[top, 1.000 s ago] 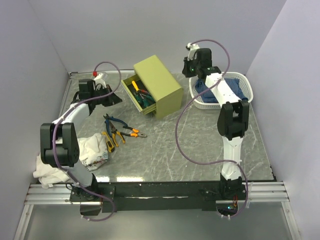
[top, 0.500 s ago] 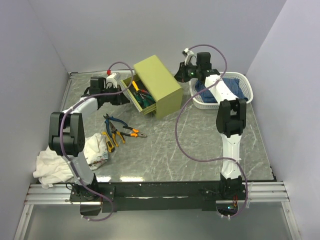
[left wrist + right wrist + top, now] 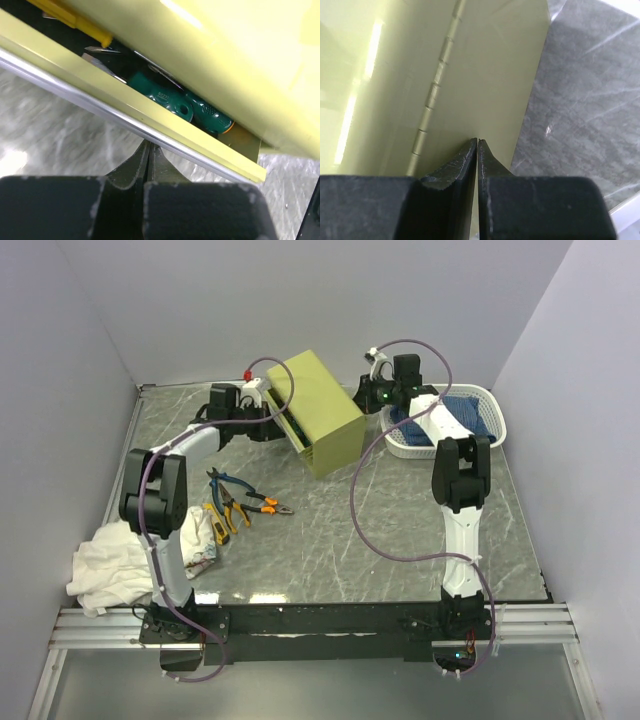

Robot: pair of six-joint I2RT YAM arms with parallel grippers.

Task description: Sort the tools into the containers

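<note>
The olive cabinet [image 3: 318,405] stands at the back middle of the table. Its top drawer [image 3: 150,125] is open only a narrow gap; inside lie green-handled tools [image 3: 167,95] and a yellow tool [image 3: 75,17]. My left gripper [image 3: 278,428] is shut and empty, its tips [image 3: 149,145] against the drawer's front edge. My right gripper [image 3: 362,398] is shut and empty, its tips [image 3: 477,141] against the cabinet's hinged back face [image 3: 470,60]. Blue-handled pliers [image 3: 228,488], orange-handled pliers [image 3: 265,506] and a yellow-handled tool [image 3: 215,522] lie on the table left of centre.
A white cloth [image 3: 125,565] lies crumpled at the front left, next to the yellow tool. A white basket [image 3: 495,420] with a blue cloth stands at the back right, close behind my right arm. Grey walls close in the table's left, back and right.
My left gripper has swung right onto the drawer front and the drawer has slid in from wide open to a narrow gap. My right gripper has dropped against the cabinet's back.
</note>
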